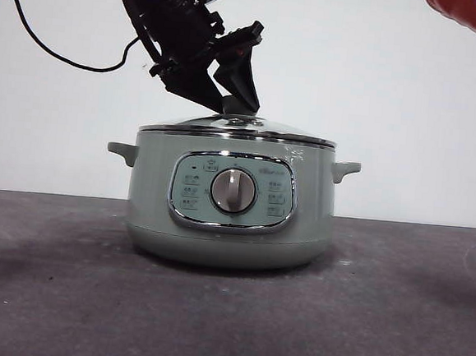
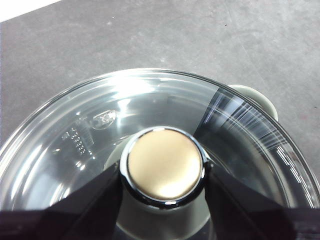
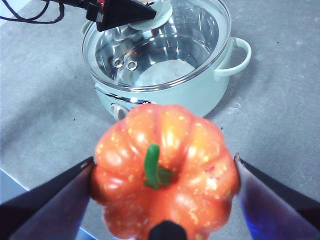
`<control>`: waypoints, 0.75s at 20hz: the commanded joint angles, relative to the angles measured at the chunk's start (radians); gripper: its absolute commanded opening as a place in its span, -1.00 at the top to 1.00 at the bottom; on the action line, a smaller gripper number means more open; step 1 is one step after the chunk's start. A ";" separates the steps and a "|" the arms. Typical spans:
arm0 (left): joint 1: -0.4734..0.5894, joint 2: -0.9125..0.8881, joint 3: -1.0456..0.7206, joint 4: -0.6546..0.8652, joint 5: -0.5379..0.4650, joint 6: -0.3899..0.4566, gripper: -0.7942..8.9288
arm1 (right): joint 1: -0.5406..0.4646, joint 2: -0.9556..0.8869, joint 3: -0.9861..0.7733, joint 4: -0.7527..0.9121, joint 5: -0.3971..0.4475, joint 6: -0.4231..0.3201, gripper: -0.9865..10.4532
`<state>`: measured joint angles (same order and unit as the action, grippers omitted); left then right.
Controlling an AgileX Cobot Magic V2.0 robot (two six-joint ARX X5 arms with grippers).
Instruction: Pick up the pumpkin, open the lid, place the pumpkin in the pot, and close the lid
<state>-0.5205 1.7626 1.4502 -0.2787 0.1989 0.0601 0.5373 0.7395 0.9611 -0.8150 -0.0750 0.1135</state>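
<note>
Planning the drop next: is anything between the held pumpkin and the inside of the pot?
Yes. The glass lid sits on the pot, covering its opening. The left gripper is at the lid's knob. The right gripper holds the pumpkin off to one side.

Lid [image 1: 238, 128] on pot [image 1: 231, 202] — pumpkin [image 3: 164, 170] held well above.

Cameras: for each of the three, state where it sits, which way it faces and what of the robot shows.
Front view: low at table height, looking level at the pot; the left gripper reaches down to the lid.
Left wrist view: looks down on the lid's knob between its own jaws.
Right wrist view: raised, its jaws holding the pumpkin, pot beyond.
All three share the lid.
</note>
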 commanded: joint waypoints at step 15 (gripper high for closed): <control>0.077 -0.549 0.013 -0.307 -0.020 0.018 0.85 | 0.001 0.399 0.094 0.311 -0.058 -0.065 0.85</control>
<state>-0.4473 1.2270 1.4494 -0.6289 0.1795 0.0631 0.5373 1.1213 1.0473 -0.5163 -0.1303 0.0723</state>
